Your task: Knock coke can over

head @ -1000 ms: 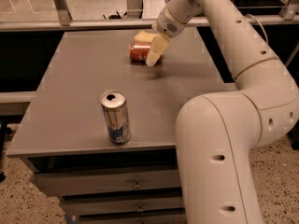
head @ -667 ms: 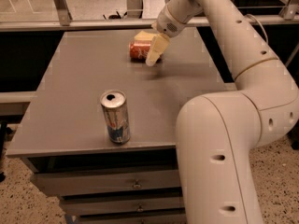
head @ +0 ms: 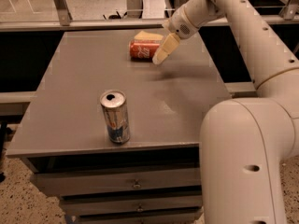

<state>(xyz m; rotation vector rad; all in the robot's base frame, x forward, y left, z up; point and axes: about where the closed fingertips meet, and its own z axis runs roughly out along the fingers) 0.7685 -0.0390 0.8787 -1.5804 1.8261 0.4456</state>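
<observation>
The coke can point(head: 142, 50), red-orange with white lettering, lies on its side at the far middle of the grey table point(head: 84, 73). My gripper point(head: 154, 43) hangs over the can's right end. Its cream fingers are spread open: one finger point(head: 164, 49) points down beside the can's right end, and the other finger point(head: 146, 35) shows just behind the can. The fingers are not closed on the can.
A taller silver-and-blue can point(head: 115, 117) stands upright near the table's front edge. My arm point(head: 243, 41) reaches along the table's right side. Drawers point(head: 135, 185) sit under the tabletop, and a rail point(head: 79, 26) runs behind the table.
</observation>
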